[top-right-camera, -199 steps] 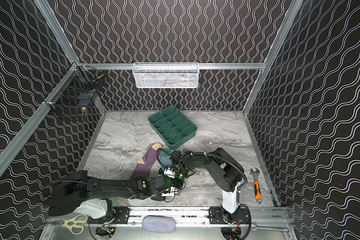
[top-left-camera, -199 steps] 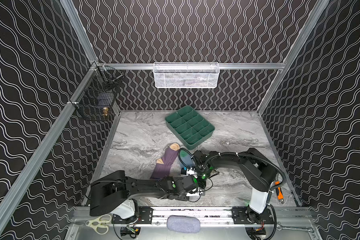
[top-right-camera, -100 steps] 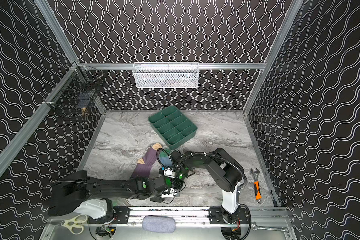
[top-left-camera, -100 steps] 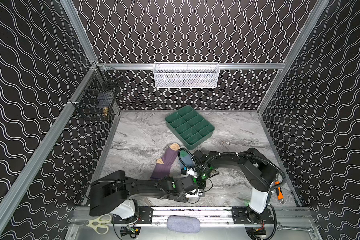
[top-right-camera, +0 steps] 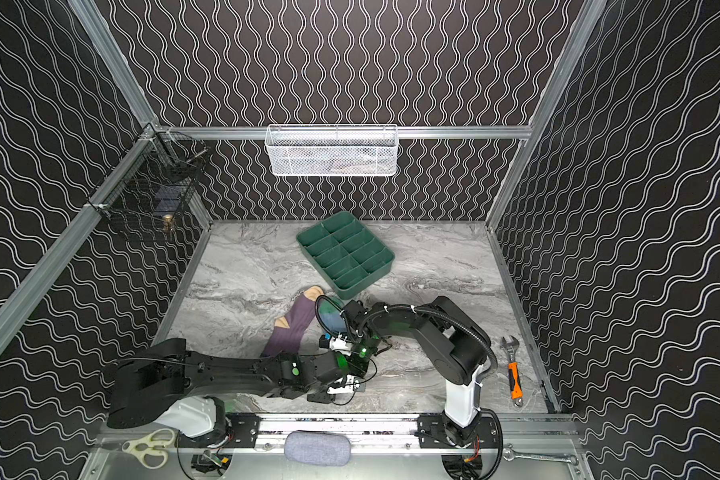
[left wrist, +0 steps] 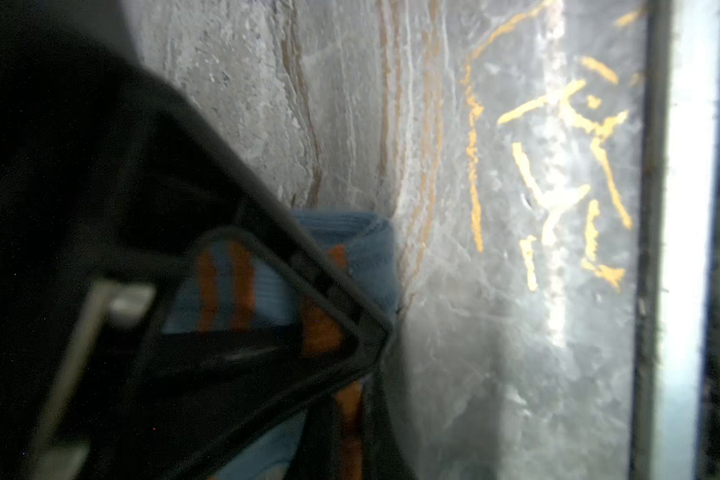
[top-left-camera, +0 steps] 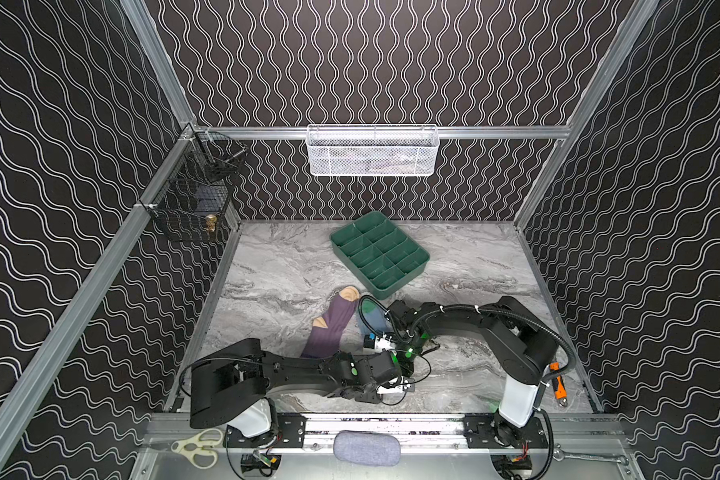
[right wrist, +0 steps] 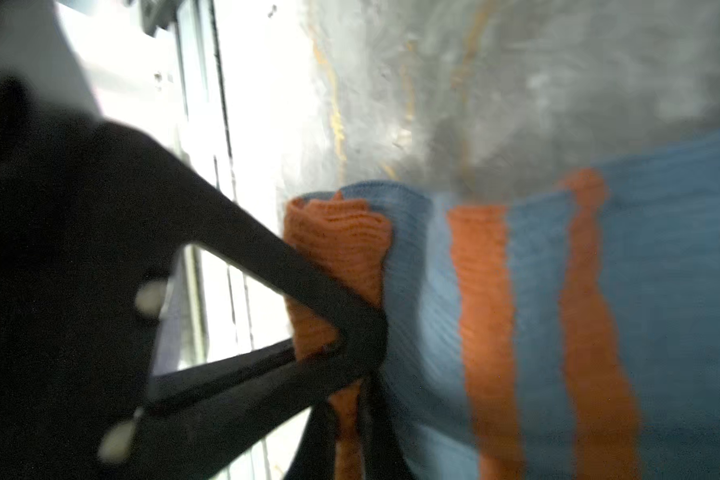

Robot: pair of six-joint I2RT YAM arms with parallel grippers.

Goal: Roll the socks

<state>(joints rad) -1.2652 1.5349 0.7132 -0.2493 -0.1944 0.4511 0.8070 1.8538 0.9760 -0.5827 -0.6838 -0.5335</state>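
In the left end effector [left wrist: 371, 365] and right end effector [right wrist: 362, 370], both pinched shut, sits the light blue sock [right wrist: 533, 291] by its orange cuff [right wrist: 341, 241]. Limp, stretchy knit: it probably grips best there.

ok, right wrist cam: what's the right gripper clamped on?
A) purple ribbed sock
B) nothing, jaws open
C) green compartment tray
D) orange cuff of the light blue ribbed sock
D: in the right wrist view the right gripper is shut, with the orange cuff end of the light blue ribbed sock pinched between its fingertips.
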